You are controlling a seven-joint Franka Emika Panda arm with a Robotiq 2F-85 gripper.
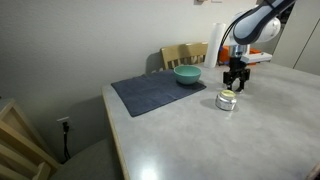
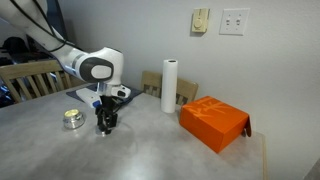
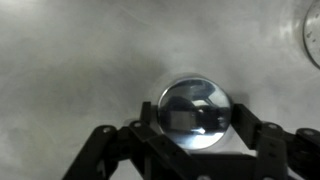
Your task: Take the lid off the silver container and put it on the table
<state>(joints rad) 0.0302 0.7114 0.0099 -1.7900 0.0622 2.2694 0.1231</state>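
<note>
**Pale tabletop: lid between the fingers, tin standing just beside**

Pale grey-white table [image 1: 170, 140] with a rounded corner and light wood edge, set before a plain wall, with a wooden chair [image 1: 185, 54] behind it. On the top, a dark blue-grey placemat [image 1: 150, 95] carrying a teal bowl [image 1: 187, 74] at its far end. Off the mat and near the bowl, the silver container [image 1: 226, 99]: small, squat, shiny, upright on the bare surface, with a yellowish tint at its top. Just beside it and apart from it, the gripper [image 1: 236, 86], pointed straight down and low over the table, white arm arching up behind. Same pairing of tin and gripper in both exterior views. Farther along, a white paper towel roll [image 2: 170, 85] standing upright. Close beside the roll, an orange box [image 2: 213, 122] near the table's edge.

From the wrist view: the lid [image 3: 195, 112], round, flat and mirror-bright, sitting squarely between the two black fingers [image 3: 250, 135]. Fingers parting around its rim on both sides. Grey tabletop directly beneath. Lid just a small shiny piece at the fingertips in the second exterior view.
</note>
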